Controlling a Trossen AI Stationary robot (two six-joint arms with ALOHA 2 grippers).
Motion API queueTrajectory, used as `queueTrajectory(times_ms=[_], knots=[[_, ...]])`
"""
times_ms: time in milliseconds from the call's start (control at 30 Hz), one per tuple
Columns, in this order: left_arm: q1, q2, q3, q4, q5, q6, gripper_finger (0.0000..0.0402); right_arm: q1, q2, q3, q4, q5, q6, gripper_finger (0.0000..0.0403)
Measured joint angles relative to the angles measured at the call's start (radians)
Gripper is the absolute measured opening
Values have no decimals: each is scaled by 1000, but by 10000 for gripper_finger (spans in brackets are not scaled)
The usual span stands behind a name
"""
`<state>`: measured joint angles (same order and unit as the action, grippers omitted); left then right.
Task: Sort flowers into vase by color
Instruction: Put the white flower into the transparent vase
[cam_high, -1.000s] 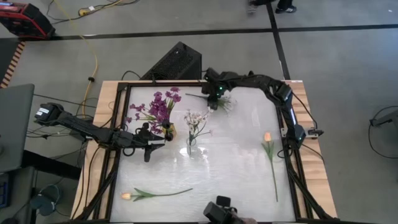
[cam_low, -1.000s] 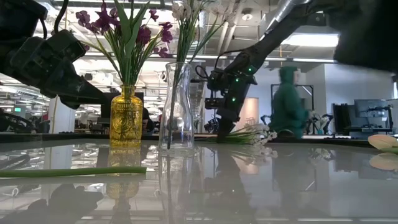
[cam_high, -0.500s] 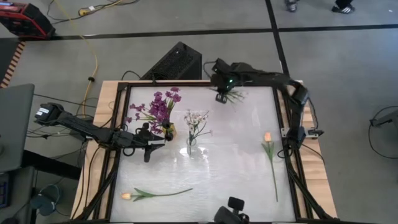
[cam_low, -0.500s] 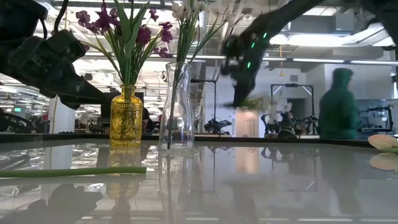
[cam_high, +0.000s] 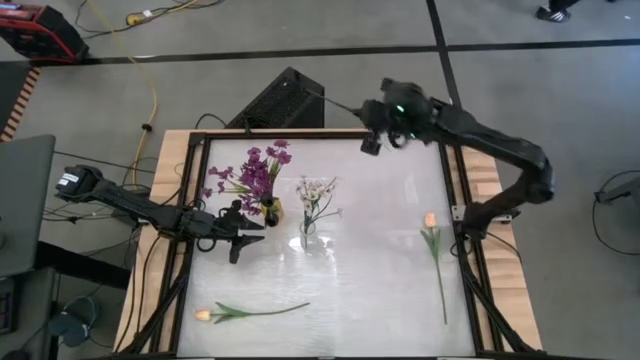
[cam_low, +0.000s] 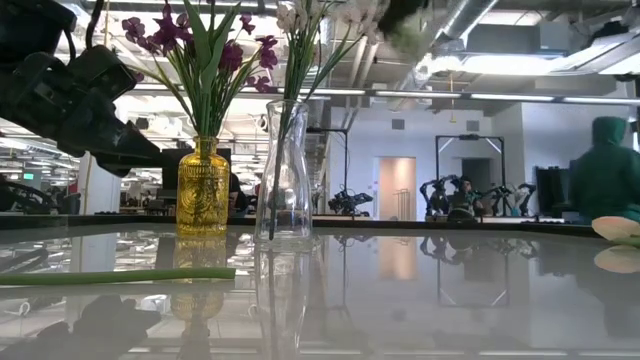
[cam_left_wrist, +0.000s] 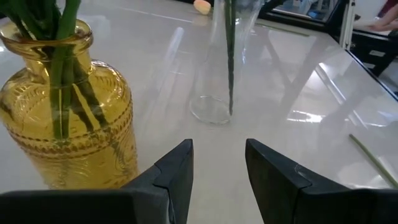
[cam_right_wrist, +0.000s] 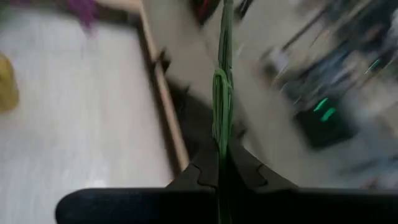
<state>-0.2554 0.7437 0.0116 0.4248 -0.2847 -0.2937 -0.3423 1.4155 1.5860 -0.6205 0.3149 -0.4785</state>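
My right gripper (cam_high: 368, 112) is high above the table's far edge and shut on a green flower stem (cam_right_wrist: 221, 93). The stem shows in the high view as a thin line (cam_high: 330, 98) pointing far-left. Blurred white blossoms (cam_low: 400, 15) show at the top of the low view. My left gripper (cam_left_wrist: 217, 165) is open and empty, low beside the yellow vase (cam_high: 270, 210) of purple flowers. The clear vase (cam_high: 308, 236) holds white sprigs. Two orange tulips (cam_high: 433, 240) (cam_high: 250, 311) lie flat on the table. My right gripper pinches the green stem (cam_right_wrist: 220, 149) between its two fingers. The stem runs on straight ahead past the fingertips. The flower is lifted clear of the table; which part of the stem's length it has cannot be told.
A black box (cam_high: 283, 100) stands behind the table's far edge. A black frame (cam_high: 190, 200) rims the white table top. People move in the room beyond (cam_low: 605, 170).
My right gripper has risen from the table's far middle, carrying the white sprig up and clear of the table. It has swung toward the far right and turned, so the stem now points far-left. The left arm has kept still.
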Motion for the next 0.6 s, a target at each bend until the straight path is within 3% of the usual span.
queueTrajectory(times_ms=[167,333,600], knots=[[0,0,0,0,12,28,134,220,-87,1,21,108,-276,32],[0,0,0,0,42,44,134,461,-81,1,-2,214,-620,40],[0,0,0,0,45,78,134,740,34,1,-76,580,-794,32]])
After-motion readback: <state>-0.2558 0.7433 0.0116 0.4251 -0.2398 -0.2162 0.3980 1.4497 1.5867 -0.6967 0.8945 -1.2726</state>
